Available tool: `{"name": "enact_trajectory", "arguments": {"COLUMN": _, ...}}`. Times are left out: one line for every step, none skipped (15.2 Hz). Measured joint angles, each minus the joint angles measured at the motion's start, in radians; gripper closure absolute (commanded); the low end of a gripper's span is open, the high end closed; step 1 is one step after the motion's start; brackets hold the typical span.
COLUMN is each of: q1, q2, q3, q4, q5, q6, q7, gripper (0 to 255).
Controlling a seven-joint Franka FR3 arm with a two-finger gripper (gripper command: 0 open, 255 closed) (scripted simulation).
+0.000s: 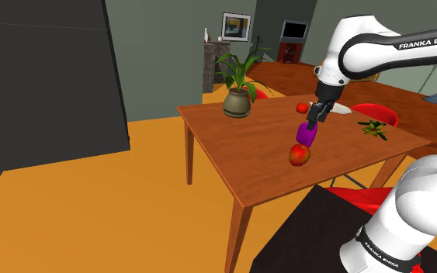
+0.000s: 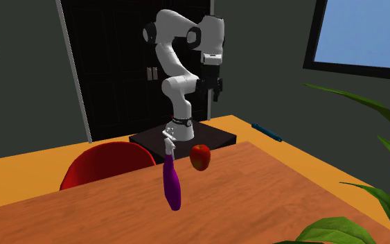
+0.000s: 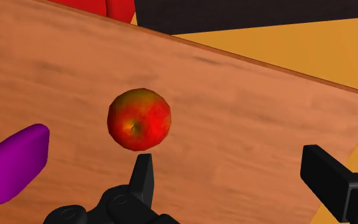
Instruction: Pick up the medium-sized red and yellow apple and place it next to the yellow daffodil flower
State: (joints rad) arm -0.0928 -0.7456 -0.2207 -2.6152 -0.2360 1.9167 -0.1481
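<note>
The red and yellow apple (image 1: 299, 155) (image 2: 200, 157) (image 3: 139, 119) rests on the wooden table (image 1: 232, 147) near its front edge. My black gripper (image 1: 312, 121) (image 2: 217, 89) (image 3: 234, 181) hovers well above the table, open, with nothing between its fingers. In the wrist view the apple lies just beyond one fingertip (image 3: 143, 175), off to that side of the gap. The daffodil flower (image 1: 374, 129), yellow with green leaves, lies on the table toward the shoulder view's right.
A purple bottle (image 1: 306, 136) (image 2: 172, 184) (image 3: 12, 162) stands close beside the apple. A potted plant (image 1: 237, 101), a small red fruit (image 1: 302, 107) and a white-bladed object (image 1: 338, 108) sit farther back. Red chairs (image 1: 376, 114) (image 2: 110, 163) flank the table.
</note>
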Motion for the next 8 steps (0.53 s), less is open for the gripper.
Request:
{"name": "enact_trajectory", "arguments": {"q1": -0.008, "q2": 0.006, "q3": -0.017, "q4": -0.021, "q5": -0.012, "q6": 0.038, "q7": -0.012, "gripper": 0}}
{"name": "enact_trajectory", "arguments": {"q1": -0.016, "q2": 0.017, "q3": -0.038, "q4": -0.045, "q5": -0.026, "q6": 0.084, "q7": -0.025, "gripper": 0}}
{"name": "enact_trajectory", "arguments": {"q1": -0.019, "q2": 0.040, "q3": -0.055, "q4": -0.047, "q5": -0.033, "q6": 0.121, "q7": -0.036, "gripper": 0}}
{"name": "enact_trajectory", "arguments": {"q1": -0.025, "q2": 0.053, "q3": -0.072, "q4": -0.060, "q5": -0.044, "q6": 0.158, "q7": -0.047, "gripper": 0}}
{"name": "enact_trajectory", "arguments": {"q1": -0.031, "q2": 0.081, "q3": -0.096, "q4": -0.066, "q5": -0.054, "q6": 0.202, "q7": -0.064, "gripper": 0}}
{"name": "enact_trajectory", "arguments": {"q1": -0.037, "q2": 0.113, "q3": -0.125, "q4": -0.068, "q5": -0.066, "q6": 0.250, "q7": -0.086, "gripper": 0}}
{"name": "enact_trajectory", "arguments": {"q1": -0.045, "q2": 0.128, "q3": -0.147, "q4": -0.081, "q5": -0.076, "q6": 0.290, "q7": -0.102, "gripper": 0}}
{"name": "enact_trajectory", "arguments": {"q1": -0.050, "q2": 0.157, "q3": -0.173, "q4": -0.090, "q5": -0.086, "q6": 0.339, "q7": -0.121, "gripper": 0}}
